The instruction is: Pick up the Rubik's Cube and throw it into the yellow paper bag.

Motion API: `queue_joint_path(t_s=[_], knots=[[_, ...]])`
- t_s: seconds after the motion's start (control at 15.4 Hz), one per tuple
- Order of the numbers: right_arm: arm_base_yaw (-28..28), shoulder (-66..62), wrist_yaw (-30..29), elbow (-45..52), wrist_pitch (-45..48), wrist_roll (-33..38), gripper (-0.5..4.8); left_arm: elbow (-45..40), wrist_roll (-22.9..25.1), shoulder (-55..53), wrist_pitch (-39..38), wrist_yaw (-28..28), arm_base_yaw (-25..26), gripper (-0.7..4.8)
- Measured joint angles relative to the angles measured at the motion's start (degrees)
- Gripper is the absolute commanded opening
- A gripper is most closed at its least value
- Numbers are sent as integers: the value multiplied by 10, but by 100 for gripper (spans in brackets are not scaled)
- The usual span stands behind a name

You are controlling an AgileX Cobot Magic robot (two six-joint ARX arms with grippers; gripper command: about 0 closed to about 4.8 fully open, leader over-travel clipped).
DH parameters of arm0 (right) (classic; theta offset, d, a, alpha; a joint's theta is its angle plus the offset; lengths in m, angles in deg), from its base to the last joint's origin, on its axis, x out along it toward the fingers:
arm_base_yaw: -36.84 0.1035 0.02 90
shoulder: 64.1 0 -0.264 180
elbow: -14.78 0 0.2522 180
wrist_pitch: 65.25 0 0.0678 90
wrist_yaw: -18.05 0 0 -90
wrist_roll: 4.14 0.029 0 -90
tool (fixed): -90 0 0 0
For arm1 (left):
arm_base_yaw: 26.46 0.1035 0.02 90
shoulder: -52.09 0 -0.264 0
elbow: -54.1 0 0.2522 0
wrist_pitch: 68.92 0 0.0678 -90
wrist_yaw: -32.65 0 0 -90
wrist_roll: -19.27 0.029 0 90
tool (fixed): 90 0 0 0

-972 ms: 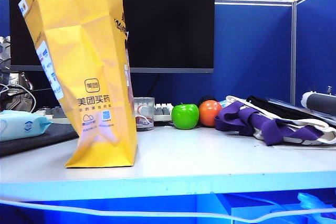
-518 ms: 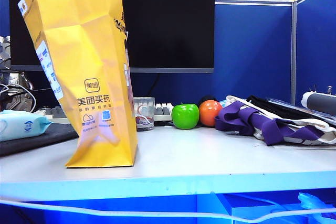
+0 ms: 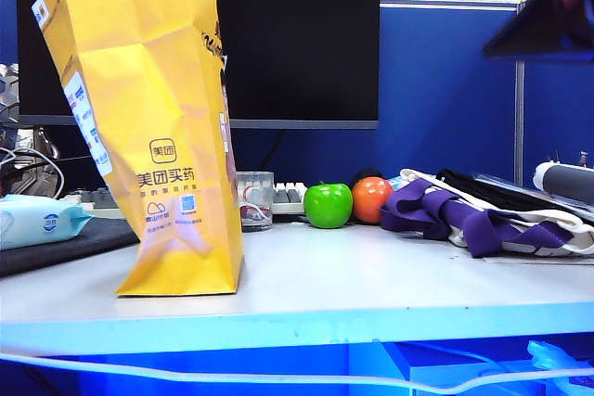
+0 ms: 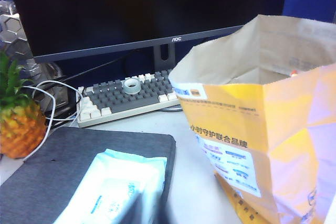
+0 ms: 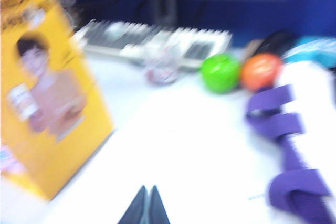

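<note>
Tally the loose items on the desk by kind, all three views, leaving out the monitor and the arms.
Fruit: 3 (apple, orange, pineapple)
Bag: 1
Keyboard: 1
Tape roll: 1
Glass: 1
Wipes pack: 1
Tote with purple straps: 1
Total: 9

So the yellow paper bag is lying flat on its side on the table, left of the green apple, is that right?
Not quite: the yellow paper bag stands upright with its mouth open, as the exterior view shows. It is indeed on the table, left of the green apple.
</note>
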Motion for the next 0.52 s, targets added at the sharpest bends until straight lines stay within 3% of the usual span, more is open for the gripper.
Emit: queue_joint_path(t_s=[0.39,0.52], knots=[[0,-20,2,0,5,3,-5,0,-2,0,-1,9,0,26],[0,-20,29,0,5,3,-5,0,-2,0,-2,19,0,26]])
